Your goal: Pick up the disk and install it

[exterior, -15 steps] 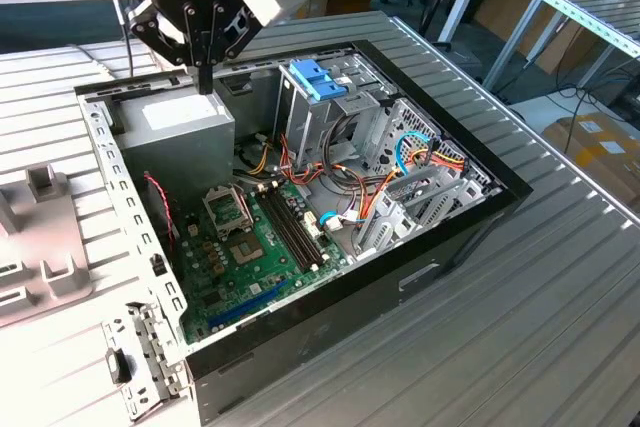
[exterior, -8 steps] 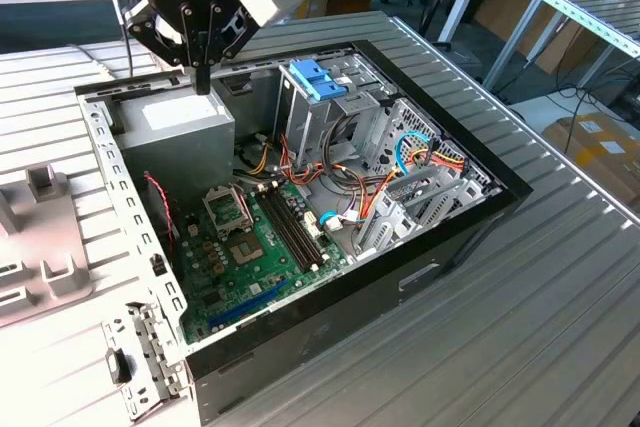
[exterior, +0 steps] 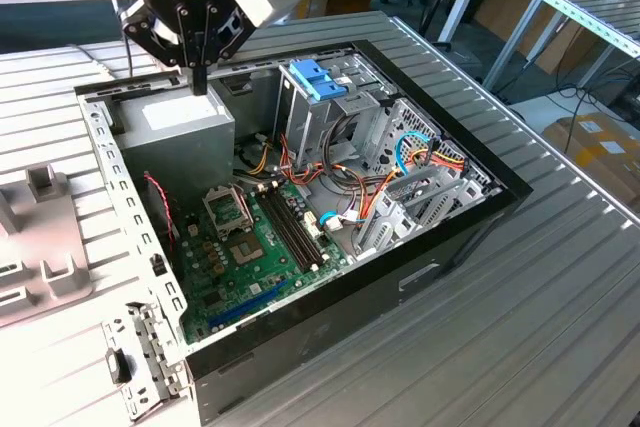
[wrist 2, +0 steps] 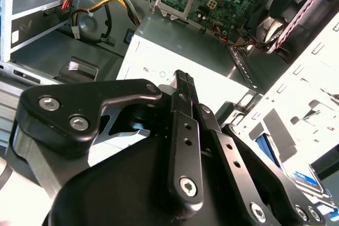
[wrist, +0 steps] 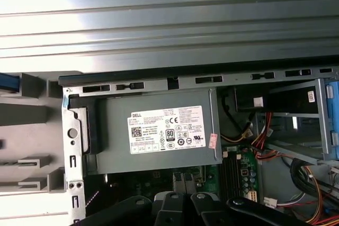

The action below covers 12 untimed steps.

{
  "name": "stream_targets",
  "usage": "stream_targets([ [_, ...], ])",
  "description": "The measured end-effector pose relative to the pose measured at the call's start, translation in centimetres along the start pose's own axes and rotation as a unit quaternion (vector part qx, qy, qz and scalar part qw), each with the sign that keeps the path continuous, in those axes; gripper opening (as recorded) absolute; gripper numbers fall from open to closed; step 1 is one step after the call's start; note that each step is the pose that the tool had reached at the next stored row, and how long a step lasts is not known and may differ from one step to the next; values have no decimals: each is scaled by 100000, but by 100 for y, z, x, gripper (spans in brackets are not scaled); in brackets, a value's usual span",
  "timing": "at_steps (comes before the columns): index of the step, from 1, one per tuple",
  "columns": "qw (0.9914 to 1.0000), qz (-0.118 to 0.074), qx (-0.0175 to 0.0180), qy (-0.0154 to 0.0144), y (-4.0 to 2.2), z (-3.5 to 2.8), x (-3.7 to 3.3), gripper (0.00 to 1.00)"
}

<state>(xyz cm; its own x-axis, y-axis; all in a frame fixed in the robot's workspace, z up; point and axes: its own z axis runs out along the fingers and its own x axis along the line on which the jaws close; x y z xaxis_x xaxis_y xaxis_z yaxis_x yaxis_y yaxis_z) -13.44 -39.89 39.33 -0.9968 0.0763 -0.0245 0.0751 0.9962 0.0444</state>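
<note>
Hovering my tool [exterior: 200, 82], pinched together and empty, over the power supply [exterior: 185, 127] upper left; the disk [wrist: 8, 82] apparently lies outside the case wall [exterior: 110, 162].

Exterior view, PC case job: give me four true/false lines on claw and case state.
1. The claw hangs above the power supply. True.
2. The claw is carrying something. False: it is shut on nothing.
3. The computer case has its side cover on. False: it lies open, motherboard exposed.
4. A blue latch piece sits atop the drive cage. True.
</note>
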Motion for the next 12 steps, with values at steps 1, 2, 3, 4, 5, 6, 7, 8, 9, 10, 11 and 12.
stream_targets([
  [1,100000,2,3,0,0,0,4,11],
  [2,100000,0,5,2,-1,-1,9,11],
  [3,100000,-2,3,1,-1,-1,13,11],
  [4,100000,-4,2,0,-1,-1,17,11],
  [5,100000,-8,2,-2,-1,0,17,11],
  [6,100000,-10,3,3,-1,-1,17,11],
  [7,100000,-5,2,2,-1,-1,17,11],
  [8,100000,-2,3,2,-1,-1,18,11],
  [9,100000,-1,3,1,-1,-1,18,11],
  [10,100000,-2,3,2,-1,-1,18,11],
  [11,100000,-3,0,1,-1,-1,18,11],
  [12,100000,-2,0,1,-1,-1,18,11],
])
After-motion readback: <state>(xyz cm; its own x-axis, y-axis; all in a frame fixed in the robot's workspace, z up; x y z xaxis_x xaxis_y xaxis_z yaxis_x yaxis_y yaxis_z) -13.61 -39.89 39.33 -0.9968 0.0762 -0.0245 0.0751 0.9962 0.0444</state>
